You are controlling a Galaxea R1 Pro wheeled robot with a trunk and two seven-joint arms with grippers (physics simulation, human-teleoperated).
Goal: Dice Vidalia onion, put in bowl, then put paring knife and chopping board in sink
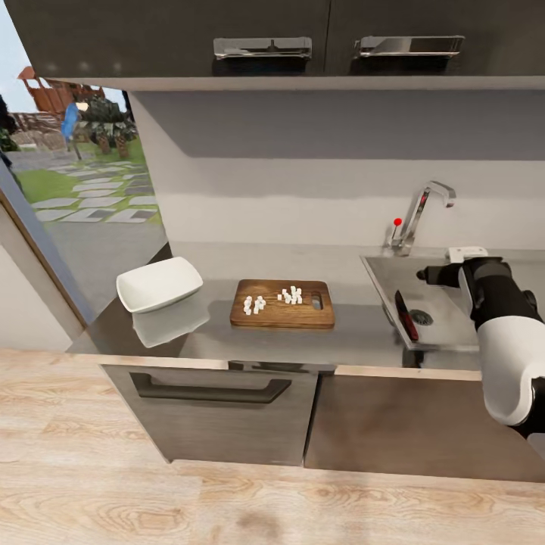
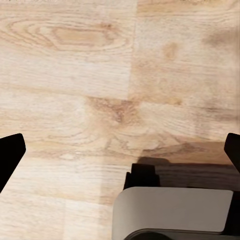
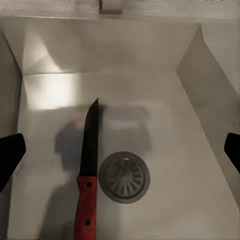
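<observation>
The paring knife (image 1: 406,316) (image 3: 88,175), red handle and dark blade, lies flat on the floor of the sink (image 1: 384,284) (image 3: 165,100) beside the drain. My right gripper (image 1: 430,275) (image 3: 120,155) hovers open above it, holding nothing, its fingertips (image 3: 10,155) wide apart. The chopping board (image 1: 282,312) rests on the countertop (image 1: 250,265) left of the sink and carries the diced onion (image 1: 290,295) in two small whitish heaps. The white bowl (image 1: 159,284) sits empty further left. My left gripper (image 2: 120,155) is open over the wood floor.
The chrome tap (image 1: 420,208) with its red knob (image 1: 397,222) rises behind the sink. Dark upper cabinets (image 1: 261,30) hang overhead. Glass doors (image 1: 68,174) stand to the left. A dark drawer front (image 1: 212,412) faces me below the counter.
</observation>
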